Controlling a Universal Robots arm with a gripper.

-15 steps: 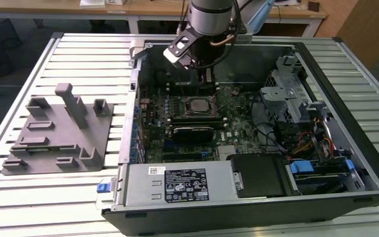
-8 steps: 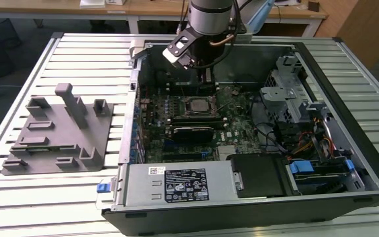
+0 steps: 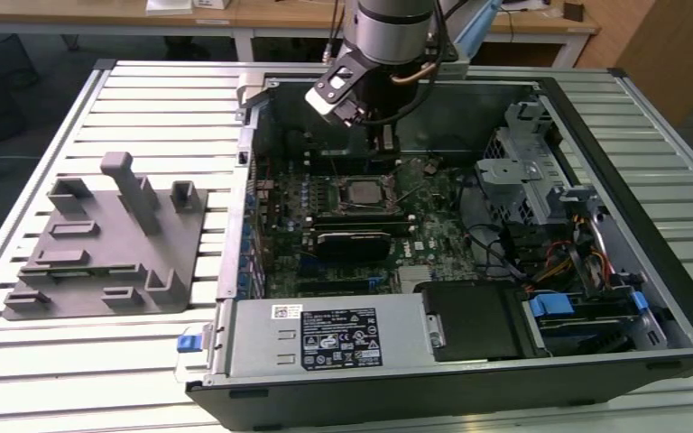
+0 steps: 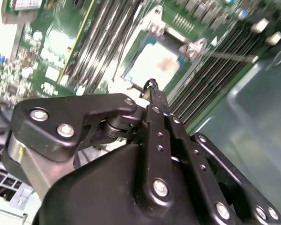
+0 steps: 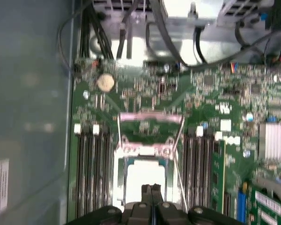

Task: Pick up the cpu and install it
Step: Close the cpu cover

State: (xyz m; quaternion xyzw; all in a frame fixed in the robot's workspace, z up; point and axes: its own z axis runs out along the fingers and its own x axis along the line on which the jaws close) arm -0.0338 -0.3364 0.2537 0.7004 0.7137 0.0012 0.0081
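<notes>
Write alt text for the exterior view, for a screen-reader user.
A robot arm reaches down into an open computer case, its hand hanging above the motherboard close to the cpu seated in its socket. A grey fixture plate with upright posts sits on the slatted table at the exterior view's left.

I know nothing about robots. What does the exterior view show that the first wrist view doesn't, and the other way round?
The exterior view takes in the whole open computer case on the slatted table, the grey fixture plate with upright posts beside it on the exterior view's left, and the silver power supply. The first wrist view brings out close detail: a round coin battery and the memory slots flanking the socket. Both show the green motherboard, the shiny cpu lying in that socket, and the shut pincer hanging near it.
</notes>
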